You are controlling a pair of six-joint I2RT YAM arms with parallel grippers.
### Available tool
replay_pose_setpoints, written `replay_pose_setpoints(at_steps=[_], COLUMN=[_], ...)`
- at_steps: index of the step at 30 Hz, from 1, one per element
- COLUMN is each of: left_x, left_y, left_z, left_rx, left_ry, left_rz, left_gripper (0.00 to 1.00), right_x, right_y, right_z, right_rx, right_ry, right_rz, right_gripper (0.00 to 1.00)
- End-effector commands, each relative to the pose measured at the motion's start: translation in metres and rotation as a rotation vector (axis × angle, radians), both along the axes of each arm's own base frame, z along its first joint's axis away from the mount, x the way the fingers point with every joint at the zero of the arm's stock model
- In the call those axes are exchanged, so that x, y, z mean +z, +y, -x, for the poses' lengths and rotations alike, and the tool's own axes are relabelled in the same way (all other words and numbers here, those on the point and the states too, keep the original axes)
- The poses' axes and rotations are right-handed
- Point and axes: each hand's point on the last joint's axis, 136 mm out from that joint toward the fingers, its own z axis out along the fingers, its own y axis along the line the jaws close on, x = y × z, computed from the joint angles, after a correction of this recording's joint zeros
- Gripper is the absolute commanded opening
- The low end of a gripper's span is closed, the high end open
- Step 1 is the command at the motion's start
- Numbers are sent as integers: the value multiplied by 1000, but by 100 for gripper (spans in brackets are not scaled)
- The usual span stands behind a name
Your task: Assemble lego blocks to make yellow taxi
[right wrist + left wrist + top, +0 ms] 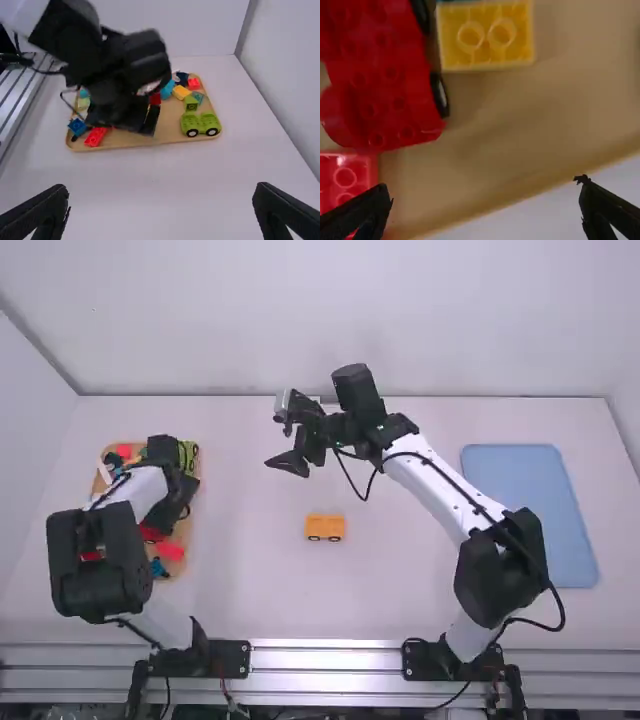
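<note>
I can read no text, label, brand, number or sign anywhere around me.

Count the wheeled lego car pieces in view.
3 visible: orange one mid-table, between the arms; green one on the wooden tray; red one on that tray, near a yellow block. Left arm may hide more.

on the table (pixel 250 585), the block car (pixel 325 528) lies between the left tray (pixel 171 116), holding blocks (pixel 95 136), and the right tray (pixel 530 520).
</note>
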Motion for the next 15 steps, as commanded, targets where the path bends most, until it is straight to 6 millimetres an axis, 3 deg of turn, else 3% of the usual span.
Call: replay_pose_setpoints(at_steps=[1,8,15], left_x=[20,75,106], left_y=[9,15,36], left_z=[-12,-27,-17], left_rx=[-35,-152,-158], left_ry=[-1,-9,-14], left_rz=[-13,67,23], left_gripper=[99,99,99], right_x=[13,15,15], right_y=[3,3,3], right_z=[-3,-3,-3], right_rx=[6,7,6], right_ry=[-30,-37,-36], right_rz=[-20,-24,-23], right_gripper=[98,98,98])
